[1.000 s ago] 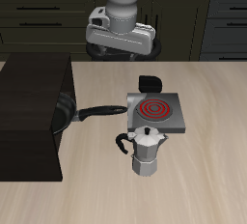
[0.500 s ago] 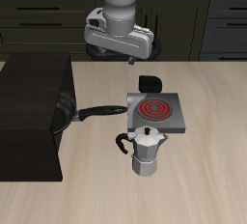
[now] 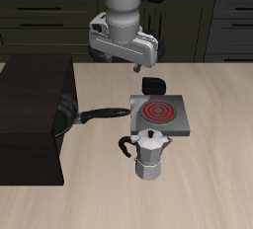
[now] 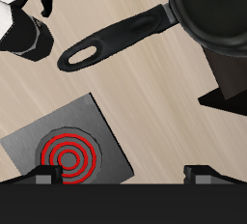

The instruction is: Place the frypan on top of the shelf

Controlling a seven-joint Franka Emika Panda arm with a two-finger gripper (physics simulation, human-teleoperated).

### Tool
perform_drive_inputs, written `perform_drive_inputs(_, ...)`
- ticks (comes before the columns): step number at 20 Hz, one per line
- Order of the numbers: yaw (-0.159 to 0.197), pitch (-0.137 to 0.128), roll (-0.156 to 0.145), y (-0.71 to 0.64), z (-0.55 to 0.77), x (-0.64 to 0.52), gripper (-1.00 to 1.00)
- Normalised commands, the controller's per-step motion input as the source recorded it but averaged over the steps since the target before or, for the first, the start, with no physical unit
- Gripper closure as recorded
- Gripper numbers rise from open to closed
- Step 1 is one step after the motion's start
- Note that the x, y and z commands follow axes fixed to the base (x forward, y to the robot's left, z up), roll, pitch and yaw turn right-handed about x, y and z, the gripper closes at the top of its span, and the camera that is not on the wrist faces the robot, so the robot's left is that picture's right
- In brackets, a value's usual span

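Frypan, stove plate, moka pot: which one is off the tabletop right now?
The frypan. It sits on the shelf with its long handle jutting past the edge, while the stove plate and moka pot stand on the table.

Both renders are evenly and softly lit from above, without glare. No shadows are seen on the table [image 3: 212, 134] beneath the moka pot [image 3: 148, 154] or frypan [image 4: 217, 15]. Everything is rendered sharp, though resolution is coarse.

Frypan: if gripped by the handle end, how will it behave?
Probably stiff: the frypan looks like one rigid piece. Likely to sag pan-side down, since the wide bowl sits far from its long handle. The smooth, narrow handle may twist in the grip.
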Motion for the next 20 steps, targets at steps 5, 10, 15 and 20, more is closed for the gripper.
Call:
perform_drive_inputs(5,-0.100,-0.009,0.013,-0.03,0.00,0.14,-1.00)
perform_drive_inputs(10,-0.058,-0.006,0.011,-0.04,-0.02,0.11,-1.00)
perform_drive_inputs(15,-0.066,-0.017,0.004,0.01,-0.09,0.11,-1.00)
perform_drive_inputs(20,-0.074,0.030,0.012,0.02,-0.13,0.12,-1.00)
